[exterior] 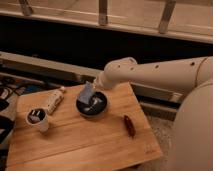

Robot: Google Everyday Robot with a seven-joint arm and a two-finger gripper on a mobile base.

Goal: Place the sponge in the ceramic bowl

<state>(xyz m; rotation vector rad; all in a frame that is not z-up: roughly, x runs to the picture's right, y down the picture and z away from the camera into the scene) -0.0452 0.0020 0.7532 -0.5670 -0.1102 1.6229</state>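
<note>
The dark round ceramic bowl (93, 106) sits on the wooden table (85, 142), towards its back middle. The pale blue-grey sponge (87, 93) hangs tilted over the bowl's left rear part, its lower end down at the bowl. My gripper (93, 92) reaches in from the right on a white arm and is shut on the sponge, right above the bowl. The fingertips are mostly hidden by the sponge and the wrist.
A white cup with a dark inside (37, 119) stands near the table's left edge. A long white bottle-like object (54, 100) lies behind it. A small reddish-brown item (129, 125) lies right of the bowl. Dark clutter sits past the left edge.
</note>
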